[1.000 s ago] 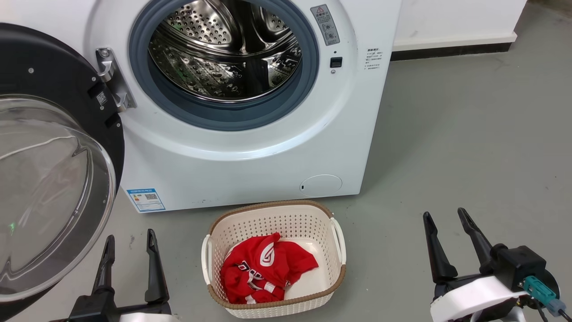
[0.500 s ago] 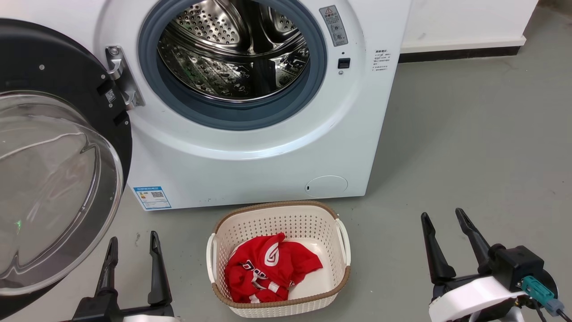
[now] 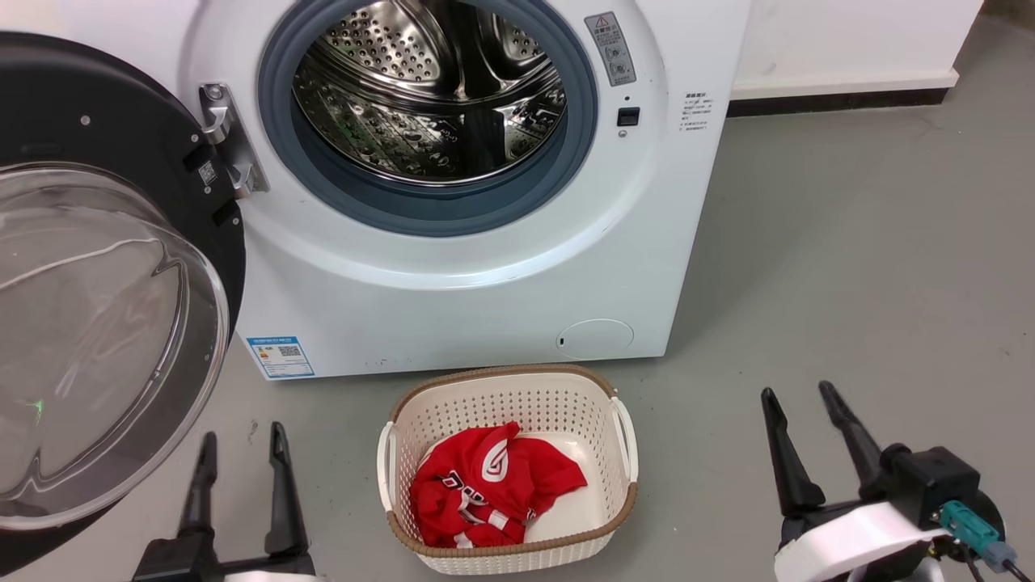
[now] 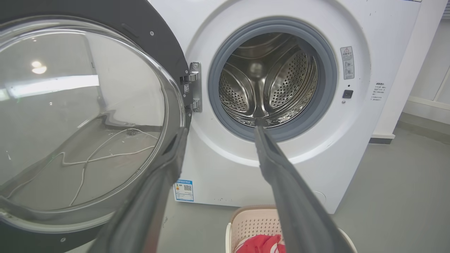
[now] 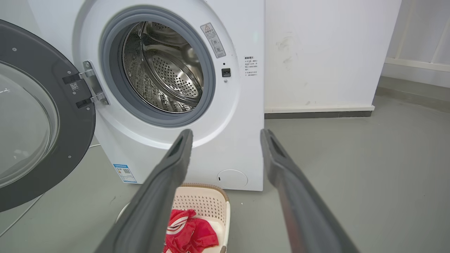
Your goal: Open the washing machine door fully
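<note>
Washing machine door swung wide on hinge, drum exposed; looks fully open. Left gripper, right gripper spread wide, empty, parked low, touching nothing.

Bright, even indoor light leaves only soft shadows on the floor. Ceiling lamps glare in the door glass, and the drum glints. Wrist views bow at the edges; the left end effector looks soft up close.
</note>
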Motion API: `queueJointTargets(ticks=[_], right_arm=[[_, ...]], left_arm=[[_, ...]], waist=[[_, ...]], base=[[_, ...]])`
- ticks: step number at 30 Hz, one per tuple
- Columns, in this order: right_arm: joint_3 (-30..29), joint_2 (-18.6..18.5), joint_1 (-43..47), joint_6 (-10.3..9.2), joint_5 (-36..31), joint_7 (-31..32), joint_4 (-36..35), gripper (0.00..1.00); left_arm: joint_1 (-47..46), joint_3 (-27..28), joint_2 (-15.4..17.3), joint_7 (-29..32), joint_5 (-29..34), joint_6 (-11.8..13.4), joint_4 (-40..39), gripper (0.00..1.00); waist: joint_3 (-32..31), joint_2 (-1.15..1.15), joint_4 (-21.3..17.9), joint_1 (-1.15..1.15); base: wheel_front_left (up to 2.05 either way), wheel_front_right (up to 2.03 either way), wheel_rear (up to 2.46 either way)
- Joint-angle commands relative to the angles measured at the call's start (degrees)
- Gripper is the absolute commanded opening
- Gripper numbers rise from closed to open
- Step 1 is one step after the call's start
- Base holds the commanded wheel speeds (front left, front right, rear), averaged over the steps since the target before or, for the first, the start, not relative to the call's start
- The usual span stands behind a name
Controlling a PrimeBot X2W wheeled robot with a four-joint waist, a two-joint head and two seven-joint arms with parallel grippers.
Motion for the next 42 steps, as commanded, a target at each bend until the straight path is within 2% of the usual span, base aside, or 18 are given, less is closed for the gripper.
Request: queueJointTargets(ticks=[1,4,18,42], right_arm=[[0.0,0.0,0.0,0.0,0.0,0.0,0.2,0.0],[0.1,0.0,0.7,0.0,0.5,0.0,1.5,0.0],[-0.5,-1.0,-0.9,0.0,17.4,1.8,3.1,0.0],[-2.0,-1.9,-3.4,-0.01,41.4,5.0,5.7,0.0]], left_arm=[[0.0,0.0,0.0,0.0,0.0,0.0,0.2,0.0],[0.3,-0.2,-0.1,0.2,-0.6,0.0,1.5,0.0],[-2.6,-0.6,1.0,3.2,-17.7,-2.1,4.4,0.0],[-7.2,-0.6,1.9,8.1,-42.4,-5.7,9.5,0.0]], waist=[[0.0,0.0,0.0,0.0],[0.0,0.0,0.0,0.0],[0.1,0.0,0.4,0.0],[0.1,0.0,1.1,0.0]], base=[[0.0,0.0,0.0],[0.0,0.0,0.0],[0.0,0.0,0.0],[0.0,0.0,0.0]])
